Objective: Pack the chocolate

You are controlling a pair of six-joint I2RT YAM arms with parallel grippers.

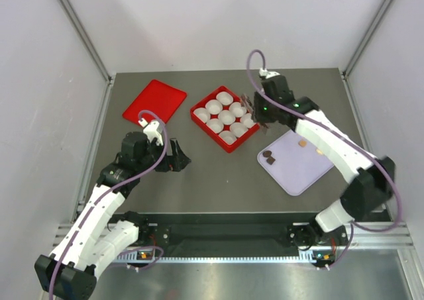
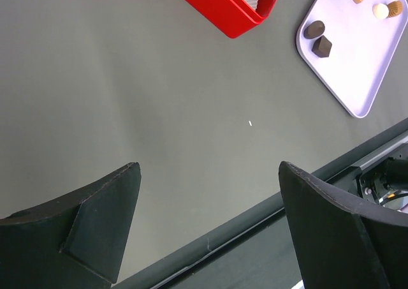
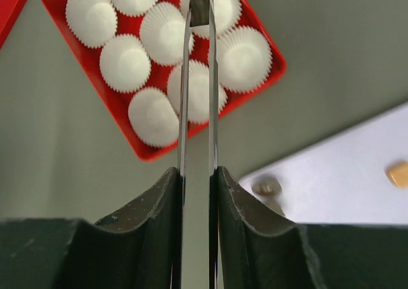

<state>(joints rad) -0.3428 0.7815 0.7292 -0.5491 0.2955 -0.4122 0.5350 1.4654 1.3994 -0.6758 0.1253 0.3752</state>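
You're clamping tweezers (image 3: 213, 78) in the right gripper (image 3: 197, 174) over the cups (image 3: 125, 62), left gripper (image 2: 207, 174) hanging spread wide, chocolates (image 2: 313, 29) sitting on the tray (image 2: 357, 66), probably light, rigid, slick, so be nipping each across its middle, gently.

Left arm (image 1: 99, 206) rises from its base at 7 o'clock of the overhead view and bends toward 1 o'clock. Its hand (image 1: 177, 158) points to 3 o'clock, fingers (image 2: 102, 225) spread wide with nothing between them. Right arm (image 1: 331, 142), based at 5 o'clock, juts its elbow out at 4 o'clock and stretches toward 11 o'clock. Its hand (image 1: 250, 106) sits at 1 o'clock, thin fingers (image 3: 156, 212) nearly together, pinching a dark chocolate (image 3: 199, 9) at their tips.
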